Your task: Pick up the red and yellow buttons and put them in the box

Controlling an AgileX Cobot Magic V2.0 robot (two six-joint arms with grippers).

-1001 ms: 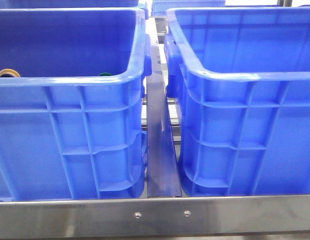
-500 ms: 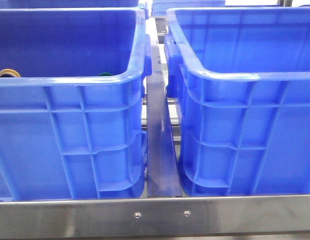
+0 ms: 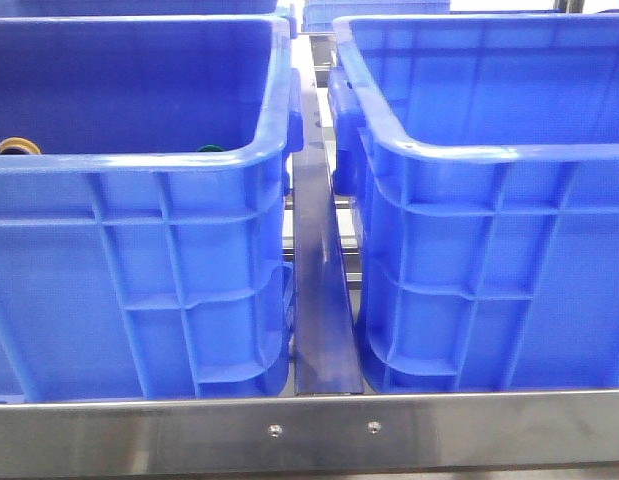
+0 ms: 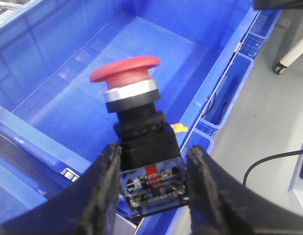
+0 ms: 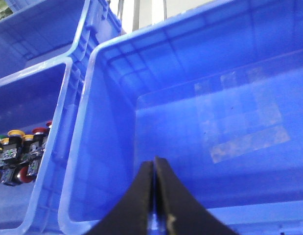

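In the left wrist view my left gripper [image 4: 152,171] is shut on the black body of a red button [image 4: 126,72]. Its red mushroom cap points away from the fingers, above the bare floor of an empty blue box [image 4: 68,93]. My right gripper [image 5: 154,166] is shut with nothing in it, over the same kind of empty box [image 5: 190,122]. In the neighbouring crate [image 5: 38,93] lie several buttons, among them a yellow one [image 5: 15,133] and a red one [image 5: 39,130]. The front view shows neither gripper; a yellow cap [image 3: 16,147] peeks over the left crate's rim.
Two tall blue crates stand side by side, the left [image 3: 139,250] and the right [image 3: 489,250], with a narrow metal channel [image 3: 324,300] between them. A green button top [image 3: 211,149] shows in the left crate. A steel rail [image 3: 309,430] runs along the front.
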